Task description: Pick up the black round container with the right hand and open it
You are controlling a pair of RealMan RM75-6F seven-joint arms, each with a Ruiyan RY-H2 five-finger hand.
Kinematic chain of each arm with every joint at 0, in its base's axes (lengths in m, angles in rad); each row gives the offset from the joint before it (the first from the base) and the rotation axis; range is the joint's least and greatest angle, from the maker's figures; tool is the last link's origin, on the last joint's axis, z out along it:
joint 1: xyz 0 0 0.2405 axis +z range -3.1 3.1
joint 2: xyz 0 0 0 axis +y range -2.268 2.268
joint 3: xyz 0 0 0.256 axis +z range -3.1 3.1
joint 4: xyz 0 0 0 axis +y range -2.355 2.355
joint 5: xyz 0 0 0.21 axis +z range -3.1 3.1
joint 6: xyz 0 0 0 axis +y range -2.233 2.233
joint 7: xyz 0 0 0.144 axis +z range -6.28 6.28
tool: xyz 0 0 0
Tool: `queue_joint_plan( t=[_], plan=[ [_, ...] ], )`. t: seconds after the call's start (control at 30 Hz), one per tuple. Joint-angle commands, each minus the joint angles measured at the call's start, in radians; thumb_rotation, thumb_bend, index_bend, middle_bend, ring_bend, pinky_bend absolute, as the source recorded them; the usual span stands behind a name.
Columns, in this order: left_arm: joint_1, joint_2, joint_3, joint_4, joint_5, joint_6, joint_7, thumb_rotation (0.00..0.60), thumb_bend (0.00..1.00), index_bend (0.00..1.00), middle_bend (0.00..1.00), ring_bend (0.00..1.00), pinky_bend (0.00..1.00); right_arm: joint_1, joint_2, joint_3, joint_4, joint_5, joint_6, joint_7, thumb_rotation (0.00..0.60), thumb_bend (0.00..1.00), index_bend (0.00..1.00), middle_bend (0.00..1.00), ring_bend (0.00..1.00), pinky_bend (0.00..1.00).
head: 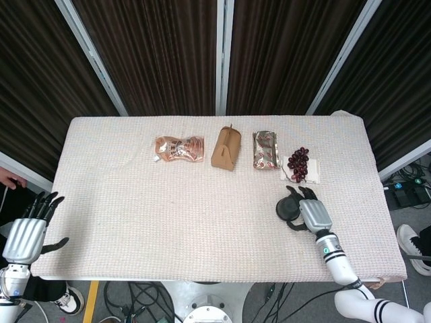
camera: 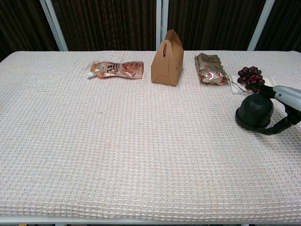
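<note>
The black round container (head: 289,208) (camera: 254,112) is at the right side of the table, just in front of the grapes. My right hand (head: 312,214) (camera: 285,100) grips it from the right, fingers curled over its top and far side, thumb hooked around its near base. In the chest view the container looks slightly tilted and its base barely off the cloth. My left hand (head: 27,232) hangs beyond the table's left front corner, fingers spread, holding nothing; only the head view shows it.
Along the back stand an orange pouch (head: 179,147) (camera: 115,69), a brown gable box (head: 225,149) (camera: 167,59), a foil packet (head: 266,149) (camera: 210,68) and dark grapes (head: 298,161) (camera: 249,75) on a white tray. The table's right edge (head: 384,222) is close.
</note>
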Motion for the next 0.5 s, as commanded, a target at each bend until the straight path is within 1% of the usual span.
queue_joint_plan(
  t=[0.03,0.17,0.27,0.33,0.4,0.5],
  plan=[
    [0.0,-0.001,0.001,0.001,0.0,-0.002,-0.001,0.6,0.02,0.13,0.07,0.0,0.22,-0.002,-0.001,0.0,0.004,0.0,0.004,0.0,0.6,0.23,0.06,0.41,0.02,0.0],
    [0.0,-0.001,0.001,0.002,0.002,-0.001,-0.001,0.6,0.02,0.13,0.07,0.0,0.22,-0.005,-0.002,0.002,0.004,-0.012,0.023,0.012,0.6,0.24,0.23,0.44,0.04,0.0],
    [-0.002,-0.001,0.001,0.0,0.004,-0.001,0.0,0.6,0.02,0.13,0.07,0.0,0.22,-0.007,0.005,0.008,-0.002,-0.03,0.049,0.028,0.6,0.24,0.32,0.45,0.06,0.0],
    [-0.002,-0.001,0.001,-0.001,0.004,-0.002,0.001,0.6,0.02,0.13,0.07,0.0,0.22,-0.006,0.015,0.015,-0.014,-0.042,0.066,0.035,0.6,0.25,0.36,0.46,0.06,0.0],
    [-0.003,0.001,0.002,-0.003,0.005,-0.003,0.002,0.6,0.02,0.13,0.07,0.0,0.22,-0.004,0.036,0.026,-0.046,-0.06,0.093,0.038,0.6,0.25,0.38,0.46,0.07,0.0],
    [-0.004,0.002,0.001,-0.007,0.006,-0.003,0.005,0.6,0.02,0.13,0.07,0.0,0.22,0.004,0.084,0.055,-0.124,-0.104,0.157,0.033,0.6,0.25,0.4,0.47,0.08,0.0]
  ],
)
